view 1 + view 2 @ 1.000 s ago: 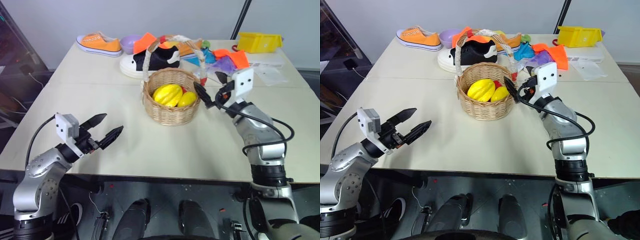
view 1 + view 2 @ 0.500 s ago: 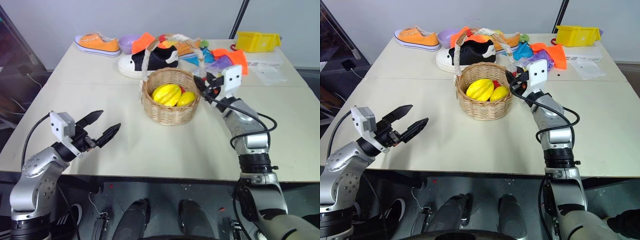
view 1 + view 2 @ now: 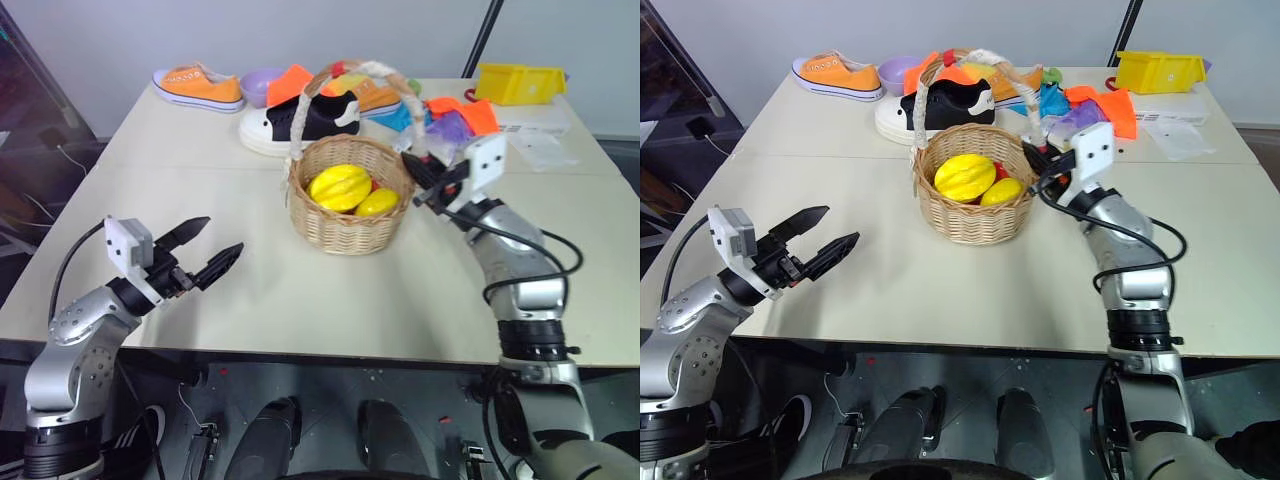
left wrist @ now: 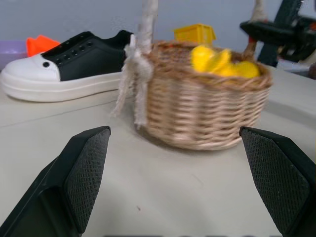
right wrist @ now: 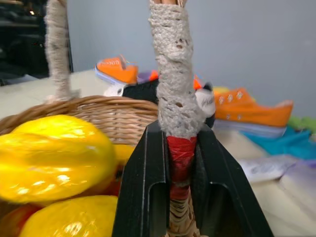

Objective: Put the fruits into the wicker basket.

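Pinching basket handle (image 5: 174, 89) low between right fingers (image 5: 148, 192), fruits (image 3: 350, 190) inside

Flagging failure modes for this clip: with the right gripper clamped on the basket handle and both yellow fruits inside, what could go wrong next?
1. The right gripper pinches the wicker basket by one end of its handle only, so a lift may tilt it and spill the ribbed fruit or the oval fruit.
2. The thin handle may slip between the fingers.
3. A swinging basket could hit the black shoe behind it.
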